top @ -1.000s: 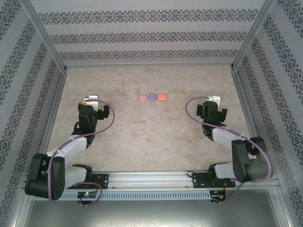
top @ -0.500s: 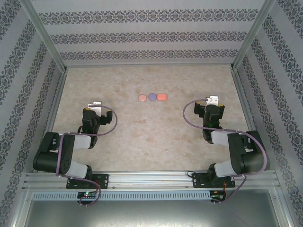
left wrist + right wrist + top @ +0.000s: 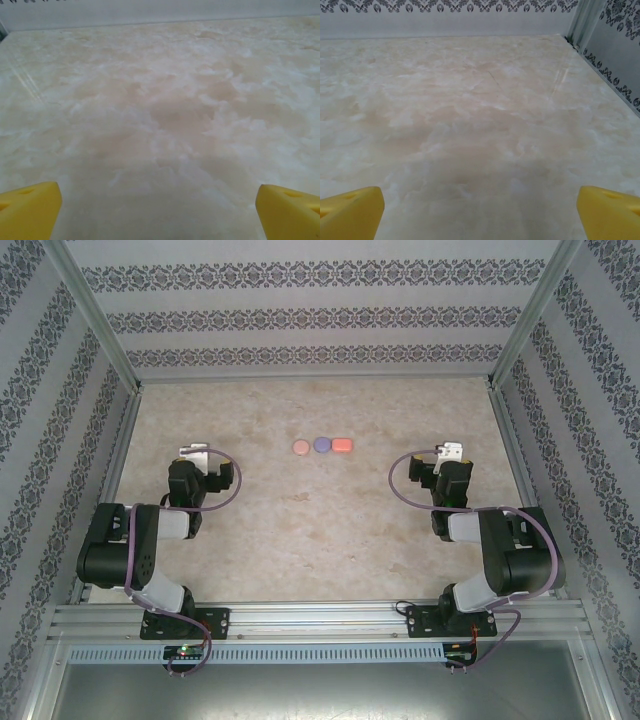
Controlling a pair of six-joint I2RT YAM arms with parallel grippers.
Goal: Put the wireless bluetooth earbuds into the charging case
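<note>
One salmon disc (image 3: 301,447) | purple disc (image 3: 322,444) | coral oblong (image 3: 343,445) | marbled beige table (image 3: 300,530)

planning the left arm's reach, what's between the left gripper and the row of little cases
Nothing. In the top view, the stretch of table from the left gripper to the nearest one, the salmon case, is bare.

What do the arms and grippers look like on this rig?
The left arm and right arm have black joints, pale grey links and a purple cable each. A white piece tops each wrist. The left gripper and right gripper have yellow fingers.
</note>
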